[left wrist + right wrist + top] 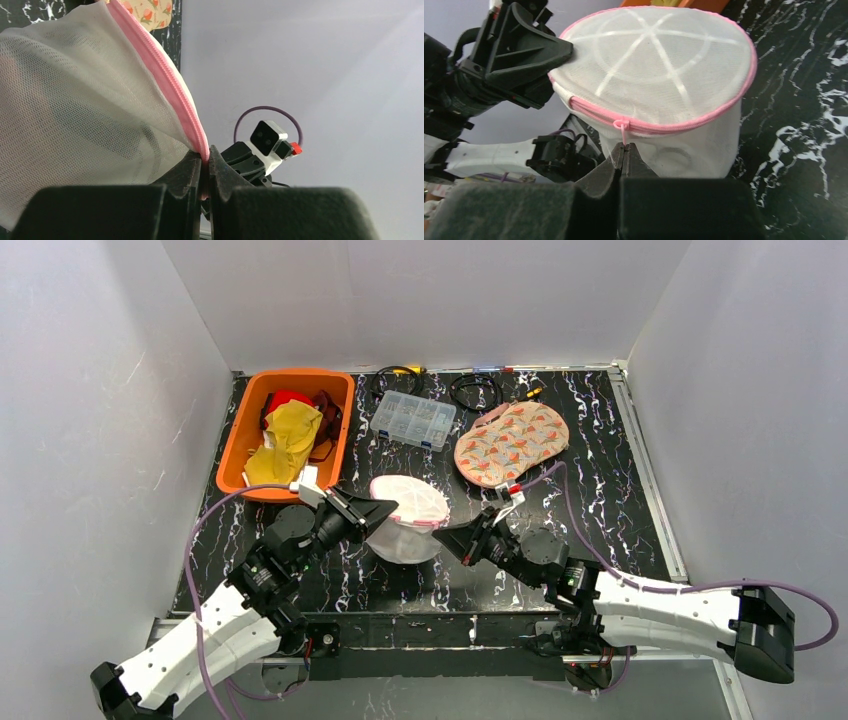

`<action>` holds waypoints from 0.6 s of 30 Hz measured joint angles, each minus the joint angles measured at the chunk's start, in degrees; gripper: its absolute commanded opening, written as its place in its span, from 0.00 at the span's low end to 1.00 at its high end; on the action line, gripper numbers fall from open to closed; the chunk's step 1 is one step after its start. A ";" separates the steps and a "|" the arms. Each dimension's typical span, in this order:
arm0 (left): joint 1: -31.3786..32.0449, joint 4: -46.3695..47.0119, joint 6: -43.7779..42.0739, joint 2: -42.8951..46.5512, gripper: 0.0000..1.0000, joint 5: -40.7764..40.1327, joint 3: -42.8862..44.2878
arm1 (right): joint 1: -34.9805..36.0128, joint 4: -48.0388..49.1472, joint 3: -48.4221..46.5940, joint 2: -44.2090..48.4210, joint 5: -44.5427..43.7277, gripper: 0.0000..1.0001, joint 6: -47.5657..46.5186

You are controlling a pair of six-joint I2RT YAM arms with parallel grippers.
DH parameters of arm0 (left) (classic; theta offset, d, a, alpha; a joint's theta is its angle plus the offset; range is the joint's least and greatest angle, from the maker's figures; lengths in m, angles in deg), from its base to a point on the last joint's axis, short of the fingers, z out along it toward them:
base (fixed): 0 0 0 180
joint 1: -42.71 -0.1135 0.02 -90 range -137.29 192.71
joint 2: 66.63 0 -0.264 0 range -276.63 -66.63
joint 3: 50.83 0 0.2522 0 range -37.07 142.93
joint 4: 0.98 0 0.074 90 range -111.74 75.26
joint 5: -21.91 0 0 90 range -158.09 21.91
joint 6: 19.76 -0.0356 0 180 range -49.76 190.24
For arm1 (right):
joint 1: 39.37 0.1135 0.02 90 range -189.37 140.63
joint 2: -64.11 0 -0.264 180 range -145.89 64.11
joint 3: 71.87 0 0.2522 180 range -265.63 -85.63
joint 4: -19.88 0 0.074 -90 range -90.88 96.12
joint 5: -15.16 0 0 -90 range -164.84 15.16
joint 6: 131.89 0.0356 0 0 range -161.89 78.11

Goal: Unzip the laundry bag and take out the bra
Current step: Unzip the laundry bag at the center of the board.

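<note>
**Right gripper** [625,150]: the 2 fingers are pressed together on the lower end of the pink pull tab [624,136], so the grip is confirmed. The tab rises straight from the fingertips to the slider [620,123], just above them.

**Zipper:** from the slider, the pink zipper track [674,128] runs crosswise to the fingers, both ways round the rim of the round mesh laundry bag [654,70]. Judgement: the pull must follow that curve sideways, not back toward the wrist.

**Left gripper** [205,164]: it is clamped on the same pink rim a short way along from the slider, bracing it. The right arm is the nearer to the slider.

**Not determinable:**
- Which direction opens the track.
- Whether any teeth are parted.
- Where the bra is. It is presumably inside the bag, but it cannot be made out through the mesh.
</note>
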 measured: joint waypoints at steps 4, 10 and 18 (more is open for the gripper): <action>0.00 0.70 -1.88 -1.90 0.00 0.74 -0.63 | 0.00 -6.88 -0.13 1.90 -1.88 0.01 -2.36; -0.39 3.78 -10.49 -11.87 0.00 6.36 -0.17 | 0.00 -19.41 -2.12 3.87 -3.61 0.01 -8.92; -3.98 14.99 -20.35 -33.18 0.06 20.06 2.73 | -0.13 -31.56 -3.37 4.09 -3.63 0.01 -15.78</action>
